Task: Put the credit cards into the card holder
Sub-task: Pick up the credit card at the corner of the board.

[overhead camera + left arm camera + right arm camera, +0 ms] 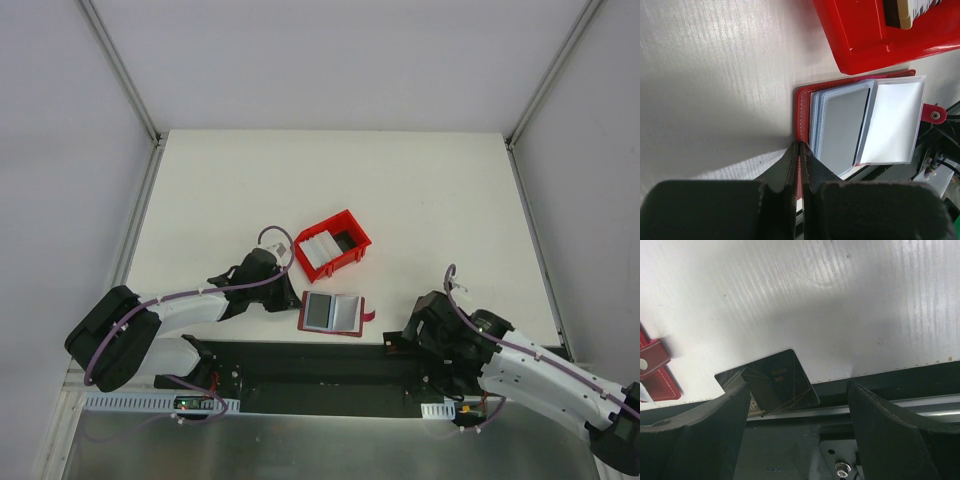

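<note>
1. Bench (400, 190): its near edge runs just below the right pincer (798, 387). A card nudged that way could drop off the edge into the dark frame.
2. Bin (860, 45): it sits just ahead of the left pincer (799, 150), close to the wallet. It could be knocked if the wallet is dragged forward. Most of its white cards (318, 248) are cut off in the wrist view, so no count can be made.
3. Wallet (840, 125): it lies open, and its red left edge appears to be pinched by the closed left pincer. If that thin hold slips, the wallet may slide or its loose pockets flop shut. How deep the grip goes is hidden by the fingers, and the filled pockets cannot be told from the empty ones.
4. Dark card (775, 382): it lies flat under the wide-open right pincer, nearer the left finger. A flat card may be pushed rather than lifted. Its near corner is lost against the dark frame, so any overhang cannot be judged.
</note>
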Controlling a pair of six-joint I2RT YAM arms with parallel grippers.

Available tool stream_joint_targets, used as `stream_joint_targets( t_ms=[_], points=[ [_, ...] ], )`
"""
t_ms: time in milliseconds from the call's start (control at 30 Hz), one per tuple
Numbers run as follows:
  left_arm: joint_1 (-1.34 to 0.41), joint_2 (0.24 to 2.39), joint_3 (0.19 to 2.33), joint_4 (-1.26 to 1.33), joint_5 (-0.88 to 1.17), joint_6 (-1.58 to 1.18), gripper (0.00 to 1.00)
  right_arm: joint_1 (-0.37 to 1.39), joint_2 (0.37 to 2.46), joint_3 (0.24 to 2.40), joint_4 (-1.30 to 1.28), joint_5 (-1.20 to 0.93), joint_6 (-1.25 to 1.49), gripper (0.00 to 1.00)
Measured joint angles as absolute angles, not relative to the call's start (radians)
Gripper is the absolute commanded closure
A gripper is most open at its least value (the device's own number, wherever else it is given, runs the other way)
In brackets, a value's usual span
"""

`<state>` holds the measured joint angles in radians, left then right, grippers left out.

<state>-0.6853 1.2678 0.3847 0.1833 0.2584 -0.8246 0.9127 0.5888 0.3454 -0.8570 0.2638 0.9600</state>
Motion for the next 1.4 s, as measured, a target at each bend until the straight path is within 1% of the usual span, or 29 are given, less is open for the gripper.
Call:
stream_joint_targets(
  t_ms=[333,467,500,533,567,700,767,833,900,933,967,1033,1100,1133,1167,1200,1267,1400],
  points=[
    [-0.685,1.277,0.385,0.196,0.258,-0.825,1.0,0.839,0.572,0.281,-0.75,0.154,0.915,0.22],
    [-0.685,1.281,0.385,0.199,0.259,-0.825,1.0,0.831,0.543,0.268,-0.74,0.132,0.911,0.29],
    [-0.685,1.283,0.385,0.2,0.259,-0.825,1.0,0.829,0.534,0.264,-0.736,0.123,0.912,0.31],
    [-0.685,1.285,0.385,0.2,0.26,-0.825,1.0,0.828,0.525,0.26,-0.735,0.117,0.912,0.36],
    [-0.685,1.287,0.385,0.202,0.26,-0.825,1.0,0.826,0.519,0.255,-0.73,0.11,0.912,0.39],
    [-0.685,1.29,0.385,0.205,0.262,-0.825,1.0,0.826,0.506,0.234,-0.7,0.073,0.92,0.48],
    [-0.685,1.29,0.385,0.206,0.262,-0.825,1.0,0.826,0.503,0.223,-0.68,0.055,0.928,0.54],
    [-0.685,1.291,0.385,0.206,0.262,-0.825,1.0,0.826,0.503,0.213,-0.663,0.038,0.935,0.58],
    [-0.685,1.291,0.385,0.207,0.262,-0.825,1.0,0.826,0.504,0.204,-0.647,0.025,0.944,0.67],
    [-0.685,1.291,0.385,0.207,0.262,-0.825,1.0,0.826,0.505,0.2,-0.635,0.015,0.951,0.7],
    [-0.685,1.291,0.385,0.207,0.262,-0.825,1.0,0.826,0.508,0.195,-0.62,0.004,0.954,0.71],
    [-0.685,1.291,0.385,0.207,0.262,-0.825,1.0,0.826,0.515,0.193,-0.602,-0.012,0.959,0.78],
    [-0.685,1.291,0.385,0.207,0.262,-0.825,1.0,0.826,0.518,0.193,-0.593,-0.019,0.96,0.81],
    [-0.685,1.291,0.385,0.207,0.262,-0.825,1.0,0.827,0.517,0.193,-0.59,-0.021,0.959,0.87],
    [-0.685,1.292,0.385,0.207,0.262,-0.825,1.0,0.827,0.517,0.193,-0.589,-0.022,0.959,0.9],
    [-0.685,1.292,0.385,0.207,0.262,-0.825,1.0,0.827,0.516,0.193,-0.587,-0.023,0.958,0.9],
    [-0.685,1.292,0.385,0.207,0.263,-0.825,1.0,0.827,0.514,0.193,-0.589,-0.023,0.958,0.96],
    [-0.685,1.292,0.385,0.208,0.263,-0.825,1.0,0.827,0.483,0.195,-0.606,-0.017,0.951,0.97]
  ],
)
